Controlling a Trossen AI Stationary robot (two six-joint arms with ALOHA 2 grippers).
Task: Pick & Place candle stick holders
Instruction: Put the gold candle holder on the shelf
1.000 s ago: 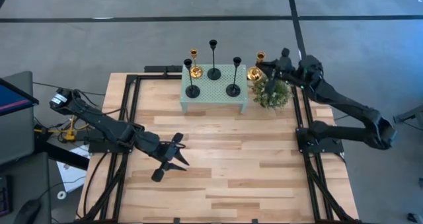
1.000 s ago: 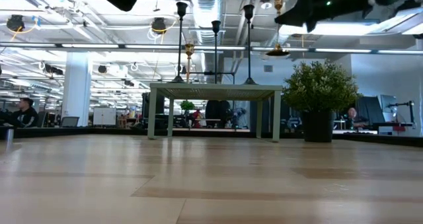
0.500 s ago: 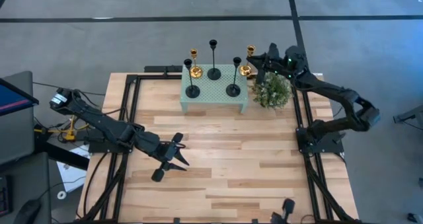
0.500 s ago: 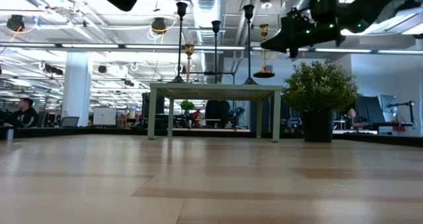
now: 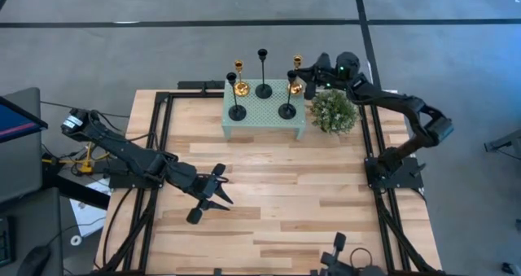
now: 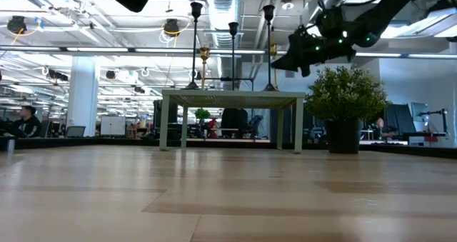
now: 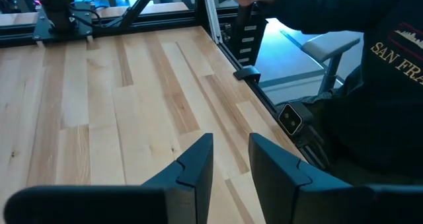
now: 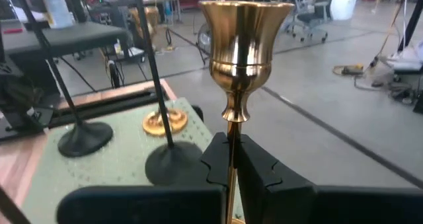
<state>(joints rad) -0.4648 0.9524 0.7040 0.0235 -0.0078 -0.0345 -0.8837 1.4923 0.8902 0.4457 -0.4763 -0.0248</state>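
Right gripper (image 8: 232, 159) clamped on the thin stem of a gold candle stick holder (image 8: 243, 49), cup upright above the fingers, base hidden below them. Carried over the back right corner of the mint-green stand (image 5: 264, 117), base apparently not yet touching the perforated top (contact hard to judge from the low view). Just ahead of the gripper: two of the black holders (image 5: 286, 109) on the stand, with the other gold holder (image 8: 164, 122) standing beyond them; a third black one (image 5: 236, 110) on the far side. Placing step in hand, judging by position. Next move likely calls for a straight descent onto a free patch, keeping the stem vertical and clear of the near black base, then releasing. Potted plant (image 5: 333, 111) just beside the stand, under the arm. Left gripper (image 5: 213, 190) idle, fingers slightly parted, well apart over the wooden table (image 5: 309, 203). Beyond: open office floor, a dark sleeve near the table edge in the left wrist view.
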